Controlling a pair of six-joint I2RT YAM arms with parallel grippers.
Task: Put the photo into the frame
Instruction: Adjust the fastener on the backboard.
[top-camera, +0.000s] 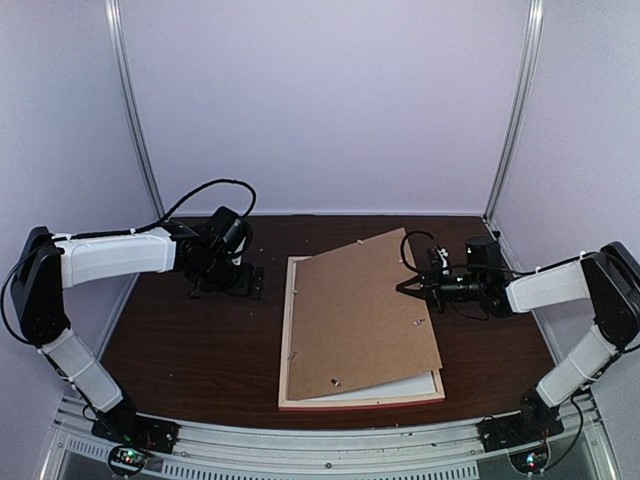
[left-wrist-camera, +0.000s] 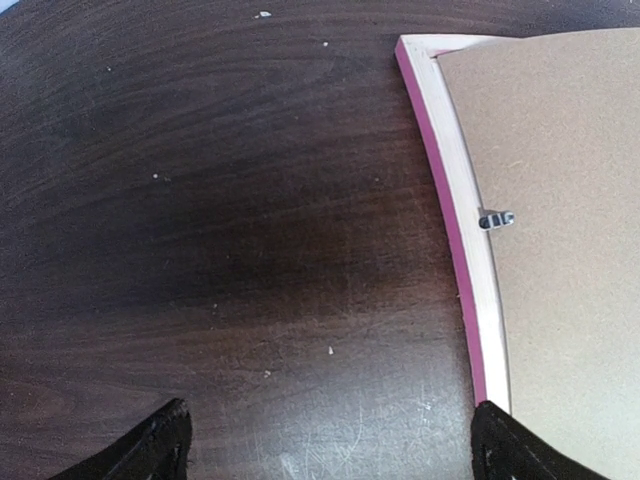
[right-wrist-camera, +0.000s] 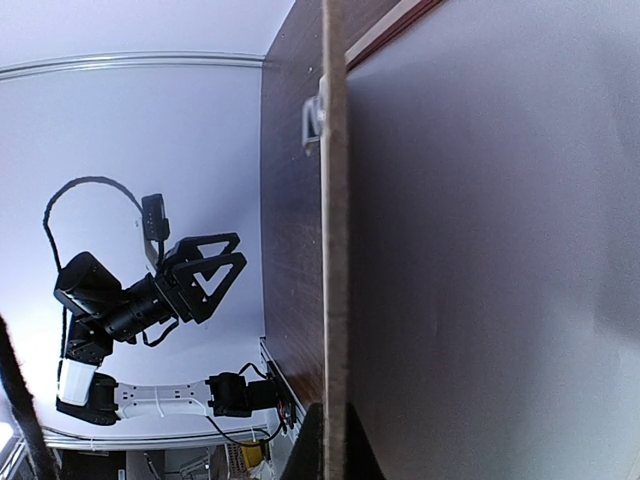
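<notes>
- The frame (top-camera: 287, 330) lies flat, pale back up, on the table (top-camera: 190, 340), right of centre. Its near rail runs close to the table's near edge.
- In the left wrist view, the frame's left rail (left-wrist-camera: 465, 230) shows a bright pink outer side, and a small metal clip (left-wrist-camera: 495, 219) sits on its inner edge.
- A white sheet (top-camera: 410, 388) shows inside the frame at its near right corner. It cannot be told whether this is the photo.
- A brown backing board (top-camera: 365, 310) rests skewed over the frame. Its far corner points toward the table's far edge and overhangs the far rail.
- The right hand (top-camera: 412, 287) is clenched on the backing board's right edge. In the right wrist view, the board (right-wrist-camera: 334, 250) appears edge-on, running up from that hand (right-wrist-camera: 335, 450), with the white sheet (right-wrist-camera: 500, 250) in shade on one side.
- The left hand (top-camera: 240, 282) is released, its fingers spread wide and grasping nothing. It hangs above bare table toward the far left corner, just beside the frame's left rail.
- In the left wrist view, the right-side fingertip (left-wrist-camera: 505, 445) sits over the rail and the other over bare wood.
</notes>
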